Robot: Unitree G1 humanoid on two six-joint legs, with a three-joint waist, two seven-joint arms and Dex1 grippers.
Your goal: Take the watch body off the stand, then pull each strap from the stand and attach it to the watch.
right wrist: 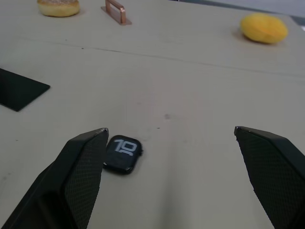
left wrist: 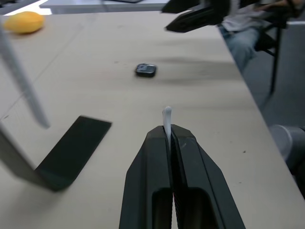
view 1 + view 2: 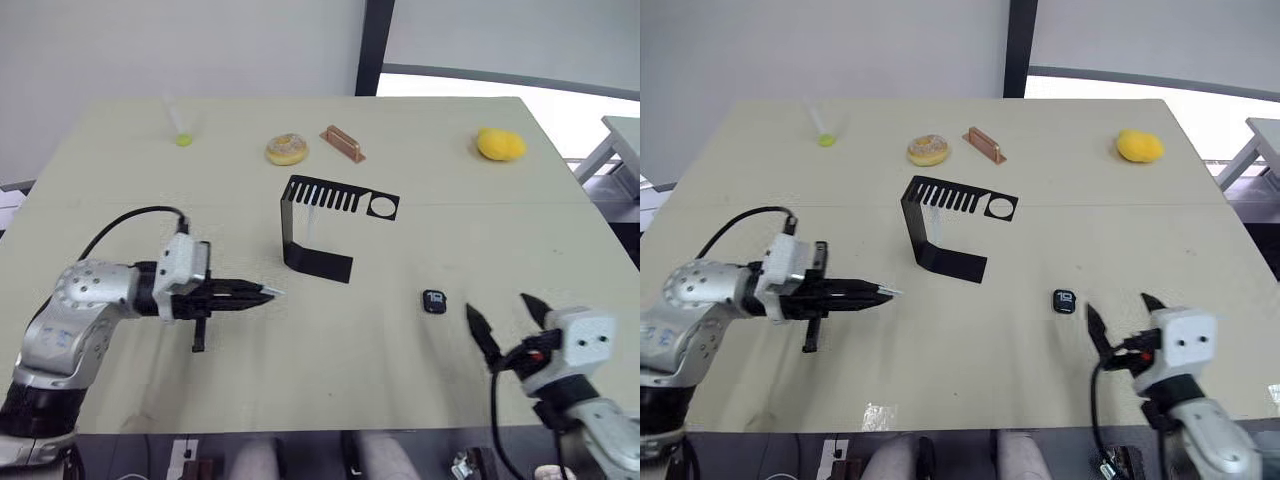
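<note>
The black watch body [image 3: 434, 300] lies flat on the table, screen up, right of the stand [image 3: 318, 262]. My right gripper [image 3: 498, 306] is open just right of it and nearer the front edge; in the right wrist view the watch body [image 1: 122, 153] sits beside one finger [image 1: 81, 167]. My left gripper [image 3: 262, 292] is shut on a white strap [image 2: 167, 114], whose tip pokes out past the fingertips. It points right, past the front of the stand's base. Another white strap [image 2: 21, 76] hangs from the stand's slotted top arm [image 3: 340, 197].
Along the table's far side sit a small green object [image 3: 183, 139], a doughnut [image 3: 287, 149], a copper-coloured block [image 3: 342, 143] and a yellow fruit [image 3: 500, 144]. The table's front edge [image 3: 330, 425] runs just below both arms.
</note>
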